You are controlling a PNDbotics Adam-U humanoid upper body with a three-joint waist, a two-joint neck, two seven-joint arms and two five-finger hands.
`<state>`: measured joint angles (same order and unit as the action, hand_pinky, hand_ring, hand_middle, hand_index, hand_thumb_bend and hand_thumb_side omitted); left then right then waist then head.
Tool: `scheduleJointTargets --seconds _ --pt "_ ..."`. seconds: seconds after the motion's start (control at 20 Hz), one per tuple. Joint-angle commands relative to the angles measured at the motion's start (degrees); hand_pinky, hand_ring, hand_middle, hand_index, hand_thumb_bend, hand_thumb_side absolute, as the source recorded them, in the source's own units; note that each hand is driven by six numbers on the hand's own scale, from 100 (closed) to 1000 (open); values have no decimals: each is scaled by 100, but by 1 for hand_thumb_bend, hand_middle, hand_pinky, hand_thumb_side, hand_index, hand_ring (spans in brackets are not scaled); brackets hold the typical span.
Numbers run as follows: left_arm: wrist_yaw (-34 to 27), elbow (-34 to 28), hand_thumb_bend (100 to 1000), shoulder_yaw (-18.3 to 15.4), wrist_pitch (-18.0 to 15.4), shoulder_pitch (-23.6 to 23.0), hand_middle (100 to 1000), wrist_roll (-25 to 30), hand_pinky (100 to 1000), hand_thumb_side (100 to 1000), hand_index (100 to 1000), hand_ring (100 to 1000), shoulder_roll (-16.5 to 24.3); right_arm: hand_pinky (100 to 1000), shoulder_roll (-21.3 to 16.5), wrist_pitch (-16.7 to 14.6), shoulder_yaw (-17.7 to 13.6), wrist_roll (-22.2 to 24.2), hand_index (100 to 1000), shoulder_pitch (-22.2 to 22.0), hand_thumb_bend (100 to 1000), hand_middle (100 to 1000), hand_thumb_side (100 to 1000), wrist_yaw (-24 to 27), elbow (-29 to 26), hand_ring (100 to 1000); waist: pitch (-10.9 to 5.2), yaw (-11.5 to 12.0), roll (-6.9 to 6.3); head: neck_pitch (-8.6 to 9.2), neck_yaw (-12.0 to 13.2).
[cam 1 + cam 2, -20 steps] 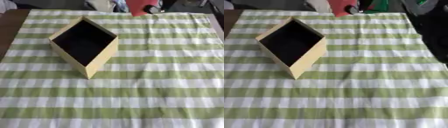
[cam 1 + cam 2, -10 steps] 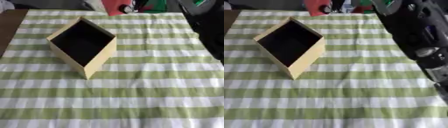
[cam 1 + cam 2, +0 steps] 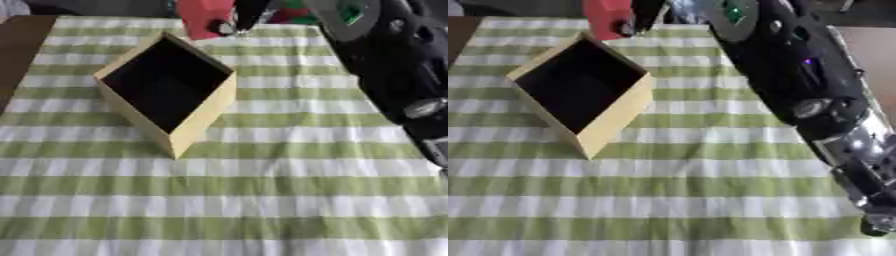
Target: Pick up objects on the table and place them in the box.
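Table (image 3: 17, 50) w/ green-striped cloth (image 3: 262, 200); box (image 3: 166, 90) on it, red obj (image 3: 203, 17) in right gripper.

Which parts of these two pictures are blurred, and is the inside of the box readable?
Left eye view: the right arm is smeared, and the box interior is plain dark. Right eye view: the same arm blurs down the right side, and the red thing in the right gripper is soft.

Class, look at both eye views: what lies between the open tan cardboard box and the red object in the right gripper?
Only striped green-and-white tablecloth shows between the tan cardboard box and the red object; the left eye view shows it best.
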<state>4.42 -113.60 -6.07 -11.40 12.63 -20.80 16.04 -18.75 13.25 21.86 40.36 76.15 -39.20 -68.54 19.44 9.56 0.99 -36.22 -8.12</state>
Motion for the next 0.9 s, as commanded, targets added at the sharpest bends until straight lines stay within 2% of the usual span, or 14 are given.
scheduleJointTargets --seconds 0.05,0.3,0.65,0.7,0.9 --pt "-32 -99 100 1 -9 70 493 41 1000 136 735 476 38 892 323 63 -91 -269 808 138 100 721 100 -273 311 922 -82 34 -18 80 -27" --pt "-52 -99 100 8 -5 99 492 59 1000 138 734 475 20 896 639 -127 -101 -553 817 66 100 739 109 -496 737 925 -31 88 0 115 -51" --pt "-66 -99 100 13 -6 111 492 76 1000 139 734 475 6 899 799 -196 -164 -775 829 46 100 751 107 -637 1036 928 -6 123 13 134 -70" --pt "-66 -99 100 11 -9 117 491 75 1000 140 734 474 6 918 814 -177 -169 -790 874 6 100 803 100 -668 1091 938 10 134 17 141 -77" --pt "-72 -99 100 14 -9 124 491 77 1000 139 733 474 0 939 921 -196 -144 -851 922 -70 100 840 100 -952 1291 956 24 147 15 151 -94"
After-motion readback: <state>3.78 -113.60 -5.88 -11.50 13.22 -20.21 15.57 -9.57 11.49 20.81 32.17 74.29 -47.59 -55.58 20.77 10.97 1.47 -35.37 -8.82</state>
